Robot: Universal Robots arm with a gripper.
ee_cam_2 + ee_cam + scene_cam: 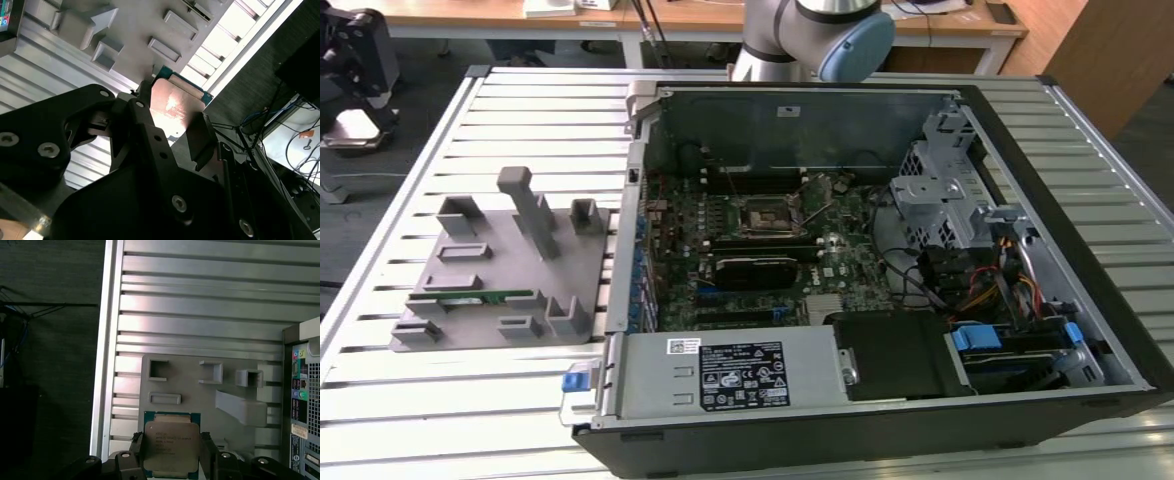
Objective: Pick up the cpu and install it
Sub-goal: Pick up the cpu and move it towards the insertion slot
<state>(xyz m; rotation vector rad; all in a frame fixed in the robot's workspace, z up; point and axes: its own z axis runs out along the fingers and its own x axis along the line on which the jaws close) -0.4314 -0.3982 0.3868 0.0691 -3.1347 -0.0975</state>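
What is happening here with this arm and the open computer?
The robot arm has the cpu clamped in its gripper and holds it in the air above the gray parts holder, which sits on the slatted table. The open computer case lies beside the holder. Its motherboard socket looks empty, so the cpu is not yet installed.

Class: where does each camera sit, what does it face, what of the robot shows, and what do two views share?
Exterior view: high, looking down into the open black computer case; grey arm joint shows.
First wrist view: on the wrist, facing down past black fingers gripping the silvery square cpu.
Second wrist view: on the wrist, looking along those fingers.
In both wrist views: the cpu and grey moulded holder.
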